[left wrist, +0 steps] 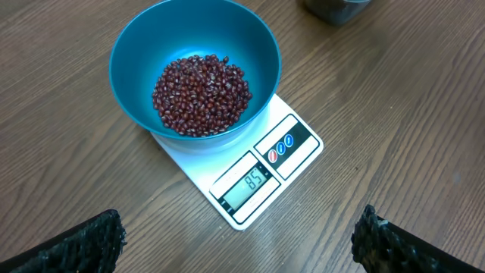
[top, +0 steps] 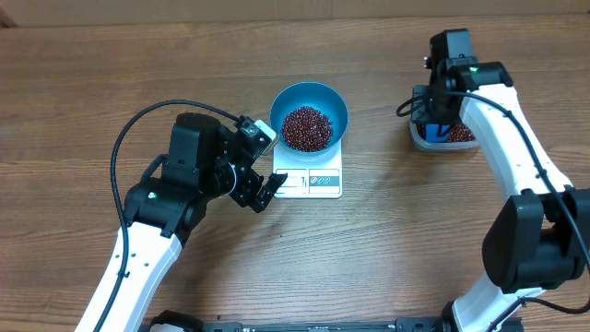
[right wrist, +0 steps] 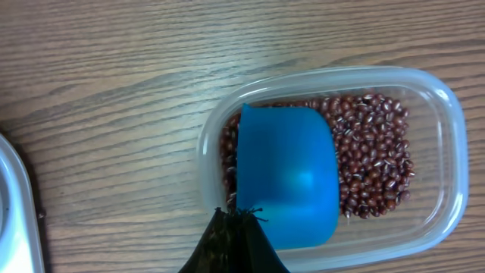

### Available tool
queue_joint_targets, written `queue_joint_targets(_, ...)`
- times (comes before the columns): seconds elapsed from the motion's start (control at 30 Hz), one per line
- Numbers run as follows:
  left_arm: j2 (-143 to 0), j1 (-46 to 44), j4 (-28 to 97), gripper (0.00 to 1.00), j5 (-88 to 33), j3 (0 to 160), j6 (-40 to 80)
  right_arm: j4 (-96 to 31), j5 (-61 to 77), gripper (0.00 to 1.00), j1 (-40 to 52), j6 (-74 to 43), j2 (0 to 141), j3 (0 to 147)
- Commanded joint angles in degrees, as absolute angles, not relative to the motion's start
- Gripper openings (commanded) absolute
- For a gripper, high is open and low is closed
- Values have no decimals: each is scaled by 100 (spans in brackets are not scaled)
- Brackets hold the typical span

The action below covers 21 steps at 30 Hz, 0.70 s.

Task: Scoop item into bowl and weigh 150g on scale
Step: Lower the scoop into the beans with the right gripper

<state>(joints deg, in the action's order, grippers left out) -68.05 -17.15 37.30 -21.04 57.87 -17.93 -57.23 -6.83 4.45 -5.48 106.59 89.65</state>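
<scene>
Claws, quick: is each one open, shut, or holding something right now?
Left claw: open, holding nothing.
Right claw: shut on the scoop, which is down in the tub.

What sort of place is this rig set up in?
Probably a lab bench staged for a kitchen-style weighing job: a wood-grain table, a white kitchen scale carrying a blue bowl of beans, and a clear plastic tub of more beans with a blue scoop. No room is visible.
</scene>
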Motion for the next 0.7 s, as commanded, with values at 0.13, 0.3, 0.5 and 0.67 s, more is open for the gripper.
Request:
queue_joint_targets(0.13, -6814, -1684, 3726, 100, -2189, 5935, -1712, -5778, -1227, 4, 191, -21, 10654, 8925)
queue_joint_targets(0.3, -6814, -1684, 3726, 99, -2189, 5935, -1712, -5774, -1813, 4, 217, 342, 10654, 8925)
queue_joint_targets(0.5, -6814, -1684, 3726, 100, -2189, 5935, -1712, -5769, -2209, 4, 357, 355, 10654, 8925)
queue_joint_targets(0.67, -6814, -1684, 3726, 99, -2189, 5935, -1712, -5774, -2373, 4, 484, 460, 10654, 8925)
